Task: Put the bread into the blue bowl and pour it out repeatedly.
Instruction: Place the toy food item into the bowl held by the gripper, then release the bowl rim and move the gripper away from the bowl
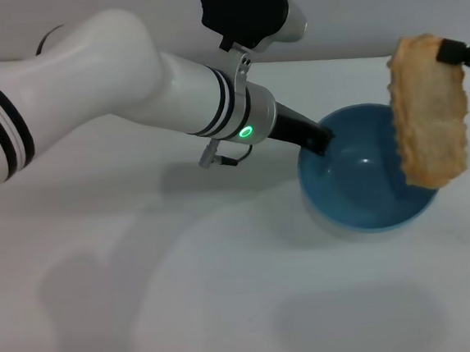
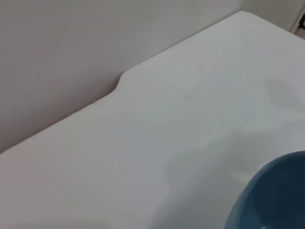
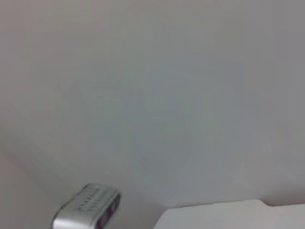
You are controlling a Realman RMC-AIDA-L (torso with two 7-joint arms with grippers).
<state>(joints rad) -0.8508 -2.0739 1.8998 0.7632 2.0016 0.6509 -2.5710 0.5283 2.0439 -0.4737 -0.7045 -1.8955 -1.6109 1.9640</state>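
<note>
Bread hangs in the air over the blue bowl in the head view, long axis upright, plain golden-tan face with scalloped edges toward the camera, its lower end above the bowl's right rim and not touching it. The right gripper pinches the loaf at its upper right corner, fingers closed on it; only the dark fingertip part shows at the frame edge. The left gripper reaches in from the bowl's left, its dark end at the bowl's left rim and apparently gripping it, though the fingers are not plain enough to say how they stand. The bowl sits on the white table and looks empty.

The left wrist view shows only the bowl's blue rim and the table running back to the wall; no fingers appear.

The right wrist view looks away from the bowl at a grey wall and a small silver device; neither bread nor fingers show.

By my reading, the step in hand is placing the bread into the bowl. The next move calls for bringing the loaf over the bowl's middle, lowering it, then releasing, while the left arm steadies the bowl.
</note>
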